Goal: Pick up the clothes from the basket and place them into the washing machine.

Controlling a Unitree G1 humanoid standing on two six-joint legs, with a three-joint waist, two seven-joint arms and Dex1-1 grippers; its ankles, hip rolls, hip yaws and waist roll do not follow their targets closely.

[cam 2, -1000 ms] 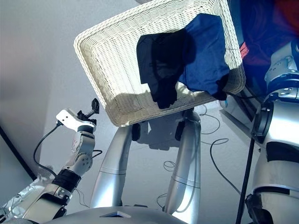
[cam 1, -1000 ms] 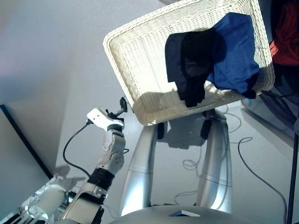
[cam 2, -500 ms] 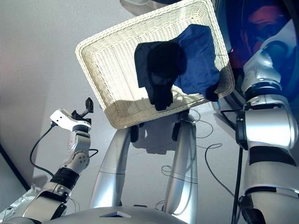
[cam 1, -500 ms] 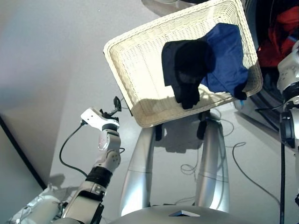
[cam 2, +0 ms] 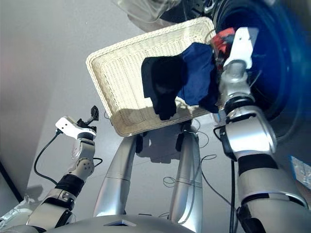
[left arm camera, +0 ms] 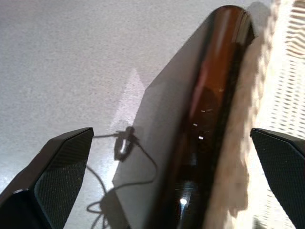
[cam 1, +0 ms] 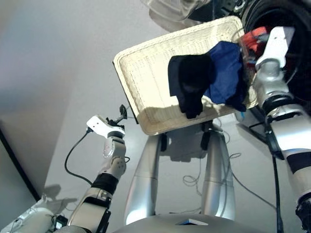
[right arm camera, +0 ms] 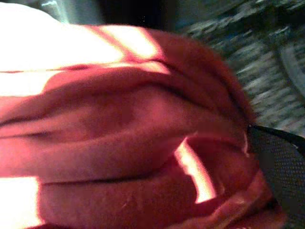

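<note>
beside the basket [cam 1: 146,63], right jaws now gripping coral-red garment [right arm camera: 124,143]; left jaws spread.

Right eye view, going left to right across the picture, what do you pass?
Left gripper → bare basket → black garment → navy garment → red garment at the right gripper → washing machine drum hole.

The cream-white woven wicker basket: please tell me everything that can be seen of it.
The cream-white woven wicker basket is shallow and rectangular, with rounded corners and a low rim. It appears to rest on a dark-edged support. A black garment and a navy blue garment lie inside toward one end, the black one partly on the blue; the rest is bare. The left gripper hangs beside its rim, apart.
</note>
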